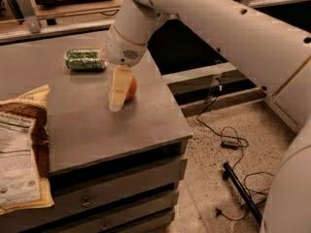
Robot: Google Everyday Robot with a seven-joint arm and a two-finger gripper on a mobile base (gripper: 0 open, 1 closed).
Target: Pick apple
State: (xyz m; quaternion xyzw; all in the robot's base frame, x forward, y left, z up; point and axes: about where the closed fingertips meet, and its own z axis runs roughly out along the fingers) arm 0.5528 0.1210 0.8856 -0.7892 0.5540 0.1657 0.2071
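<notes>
Grey table (73, 125), gripper (118, 103) right at the apple (131, 87); it's open, not gripping, and a nudge might roll it off.

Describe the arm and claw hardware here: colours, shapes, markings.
The arm is made of glossy white tubular links with small dark holes. The wrist is a white cylinder with a thin tan ring and a dotted vent patch. The claw is pale cream, flat and tapered, low over the grey table in front of the apple. No external cables are visible.
</notes>
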